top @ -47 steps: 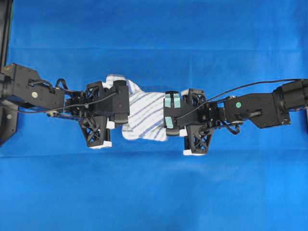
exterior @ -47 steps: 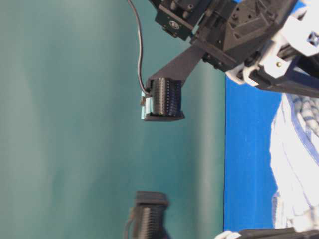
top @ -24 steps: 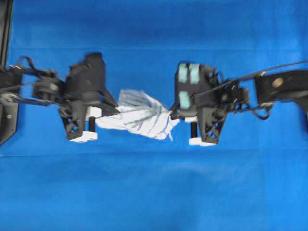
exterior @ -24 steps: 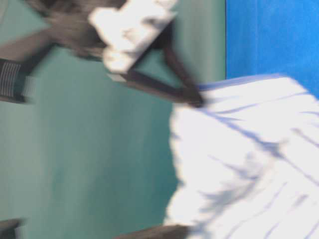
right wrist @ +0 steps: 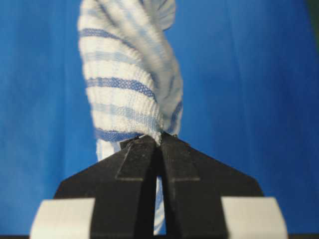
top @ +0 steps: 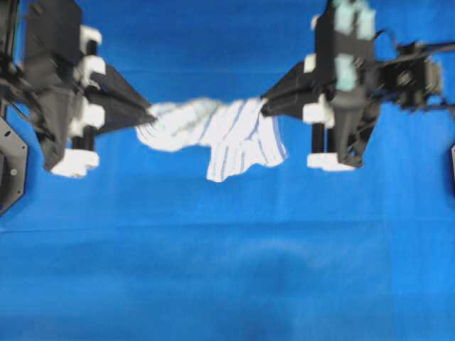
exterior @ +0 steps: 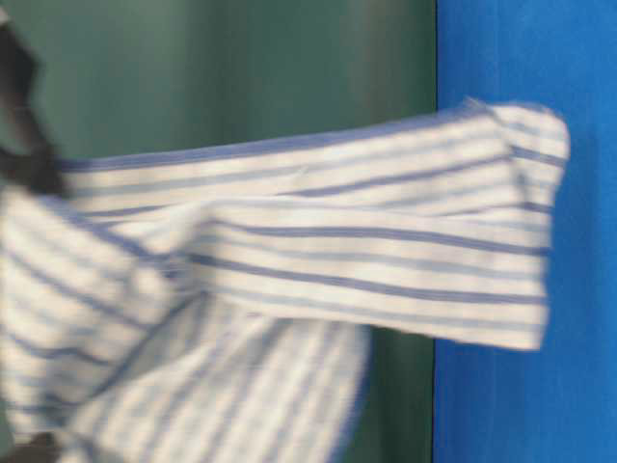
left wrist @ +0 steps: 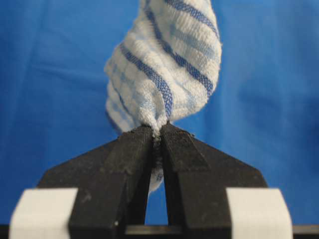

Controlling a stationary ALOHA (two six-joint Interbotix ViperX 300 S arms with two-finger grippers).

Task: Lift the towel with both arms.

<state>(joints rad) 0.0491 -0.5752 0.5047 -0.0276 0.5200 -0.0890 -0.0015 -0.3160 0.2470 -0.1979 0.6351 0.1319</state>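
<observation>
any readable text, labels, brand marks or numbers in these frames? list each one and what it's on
None: no view shows legible writing.
White cloth towel with thin blue stripes: woven pattern only, no tag visible.
Left black gripper and right black gripper, both clamped on the towel: bare plastic, no markings.
Teal patches on the right arm: blank, and blurred.
Bright blue sheet: plain.

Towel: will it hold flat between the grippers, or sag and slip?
Likely floppy: the towel droops between the left gripper and right gripper. Probably light, held by pinched bunches alone. Slipping seems unlikely; its coarse weave is clamped tight in both wrist views.
</observation>
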